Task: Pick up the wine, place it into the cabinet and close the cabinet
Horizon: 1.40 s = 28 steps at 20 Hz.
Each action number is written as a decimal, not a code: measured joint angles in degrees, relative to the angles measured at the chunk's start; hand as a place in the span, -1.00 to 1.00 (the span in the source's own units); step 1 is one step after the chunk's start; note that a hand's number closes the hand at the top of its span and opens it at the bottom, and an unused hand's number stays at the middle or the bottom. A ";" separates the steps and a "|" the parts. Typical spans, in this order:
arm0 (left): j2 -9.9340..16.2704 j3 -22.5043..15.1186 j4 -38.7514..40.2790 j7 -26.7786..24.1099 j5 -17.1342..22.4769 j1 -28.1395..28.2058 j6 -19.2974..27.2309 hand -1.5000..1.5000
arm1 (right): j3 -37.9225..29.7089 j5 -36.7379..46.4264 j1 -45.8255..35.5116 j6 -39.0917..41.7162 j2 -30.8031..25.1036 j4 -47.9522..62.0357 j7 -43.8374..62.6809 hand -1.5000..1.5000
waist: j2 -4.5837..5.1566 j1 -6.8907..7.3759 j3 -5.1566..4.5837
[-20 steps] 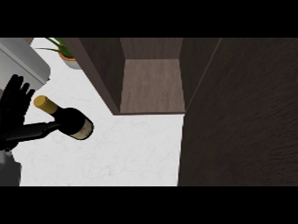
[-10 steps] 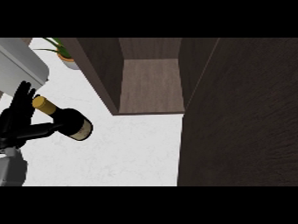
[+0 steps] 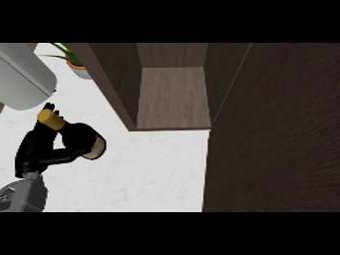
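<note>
The left hand point(image 3: 38, 149) shows at the counter's left side, its black fingers and thumb reaching round the wine point(image 3: 75, 135), a dark bottle standing upright on the counter, not yet grasped. Most of the bottle can be made out: the gold-topped neck point(image 3: 51, 119) pokes out above the hand toward the counter's far left, and the pale label faces right, toward the cabinet. The middle of the bottle is largely in view, with the fingers behind it. The grey forearm point(image 3: 21, 195) is cut off at the lower edge.

The cabinet point(image 3: 174, 94) stands open at the counter's far side, its wooden inner floor bare and visible. Its dark door point(image 3: 283, 134) swings out over the counter's right side and hides everything there. A large grey rounded shape point(image 3: 14, 74) crosses the far left corner, cut off and hard to identify. A potted plant point(image 3: 75, 62) sits behind it, partly hidden by the cabinet's side wall.

The right hand does not show.
</note>
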 measured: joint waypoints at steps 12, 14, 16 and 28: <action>-1.57 1.02 11.58 -9.58 0.80 -1.47 -1.95 -1.00 | 1.09 0.21 0.26 -0.32 0.15 0.14 -0.42 -1.00 | 0.03 0.20 -0.02; -2.61 1.47 13.40 -11.29 1.29 -2.18 -1.48 -1.00 | 0.85 0.23 -0.35 -0.46 0.18 0.22 0.04 -1.00 | 0.05 0.24 -0.02; -2.47 2.50 16.00 -12.49 2.26 -3.63 -1.94 -1.00 | 0.89 0.27 -1.16 -0.75 0.26 0.23 0.60 -1.00 | 0.07 0.18 -0.03; -3.33 6.84 24.43 -17.20 8.54 -7.35 -5.96 -1.00 | -0.07 0.21 0.10 0.01 -0.84 0.07 -0.46 -1.00 | 0.04 0.03 -0.01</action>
